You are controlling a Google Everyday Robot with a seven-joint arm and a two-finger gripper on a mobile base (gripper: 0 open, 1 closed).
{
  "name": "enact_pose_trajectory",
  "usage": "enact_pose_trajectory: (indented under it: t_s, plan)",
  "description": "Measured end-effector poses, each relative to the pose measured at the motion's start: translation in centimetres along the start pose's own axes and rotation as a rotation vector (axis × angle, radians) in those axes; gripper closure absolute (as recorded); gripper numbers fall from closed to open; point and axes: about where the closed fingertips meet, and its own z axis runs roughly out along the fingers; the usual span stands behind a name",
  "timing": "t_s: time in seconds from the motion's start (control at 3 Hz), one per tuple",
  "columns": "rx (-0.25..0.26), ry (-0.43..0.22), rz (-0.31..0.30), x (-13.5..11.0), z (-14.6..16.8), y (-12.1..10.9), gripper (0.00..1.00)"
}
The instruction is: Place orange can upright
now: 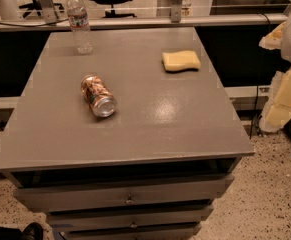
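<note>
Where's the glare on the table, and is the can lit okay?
Camera view: a pale sheen sits on the table right of the lying orange can, whose silver end catches light; the hand hangs at the right edge, beyond the table.

Glossy metal orange can [98, 95], satiny table [180, 129], pale plastic gripper [274, 115] at right

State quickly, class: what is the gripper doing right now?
Gripper: at the right edge, beside the table, well apart from the can lying on its side; fully open.
</note>
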Motion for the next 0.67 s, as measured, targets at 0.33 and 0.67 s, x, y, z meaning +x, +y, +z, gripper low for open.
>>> enact_pose_trajectory:
  t_s: [0.33,0.67]
  plan:
    - [0.000,0.000,0.000,0.0,0.0,0.0,0.00]
    - [0.010,-0.033,0.040,-2.0,1.3,-1.0,0.00]
